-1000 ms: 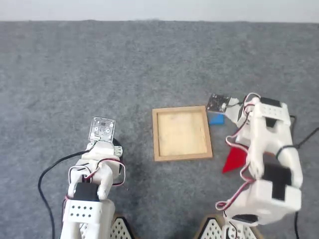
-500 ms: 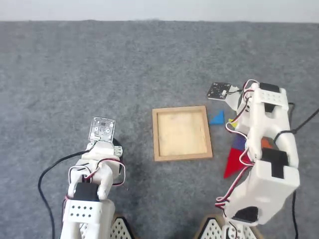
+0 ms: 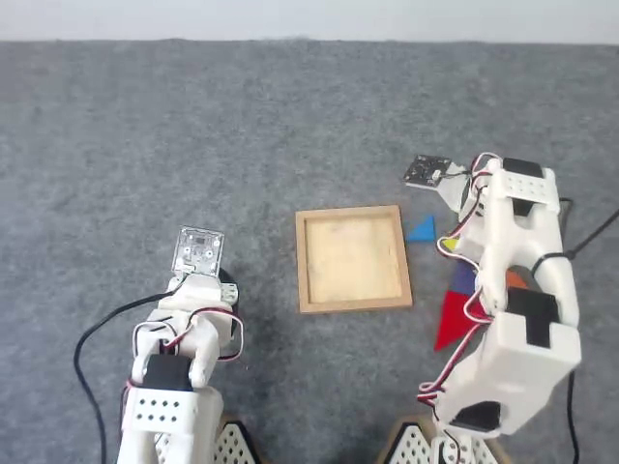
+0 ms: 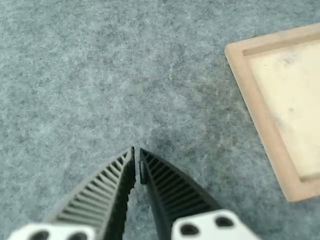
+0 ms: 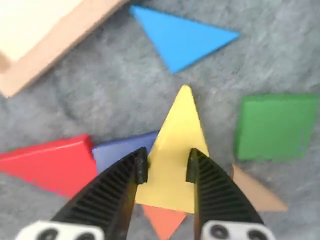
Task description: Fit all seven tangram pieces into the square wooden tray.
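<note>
Tray (image 3: pixel 301 261) at mid-table — the pieces (image 3: pixel 453 314) lie on the carpet (image 3: pixel 193 126) near its right side. Right gripper (image 5: pixel 166 162) hangs over the yellow triangle (image 5: pixel 177 125), fingers parted. Left gripper (image 4: pixel 137 152) — fingers pressed together — hangs over carpet on the tray's other side.

The speckled grey tabletop (image 3: pixel 145 135) carries a blue triangle (image 5: pixel 182 37), a yellow triangle (image 5: pixel 175 145), a green square (image 5: pixel 274 127) and a pale wooden tray (image 3: pixel 301 261).

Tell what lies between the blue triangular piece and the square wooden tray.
Only bare grey carpet separates the blue triangular piece from the wooden tray, shown in right wrist view.
</note>
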{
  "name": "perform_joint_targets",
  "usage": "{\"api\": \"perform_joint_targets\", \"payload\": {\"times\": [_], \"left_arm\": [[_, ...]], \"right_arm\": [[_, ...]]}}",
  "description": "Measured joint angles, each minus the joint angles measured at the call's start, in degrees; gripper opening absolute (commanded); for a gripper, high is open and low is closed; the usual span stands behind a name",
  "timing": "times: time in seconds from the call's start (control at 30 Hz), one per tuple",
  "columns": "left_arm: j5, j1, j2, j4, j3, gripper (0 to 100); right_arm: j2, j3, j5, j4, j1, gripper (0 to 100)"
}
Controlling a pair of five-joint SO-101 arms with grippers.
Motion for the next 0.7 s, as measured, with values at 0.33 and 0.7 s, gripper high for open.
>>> {"api": "perform_joint_targets", "payload": {"times": [0.33,0.7], "left_arm": [[0.00,0.00,0.00,0.00,0.00,1],[0.00,0.00,0.00,0.00,0.00,1]], "right_arm": [[-19.52,22.33,-0.09,-9.14,0.09,29.6],[-19.78,30.77,-0.35,-25.23,7.21,32.0]]}}
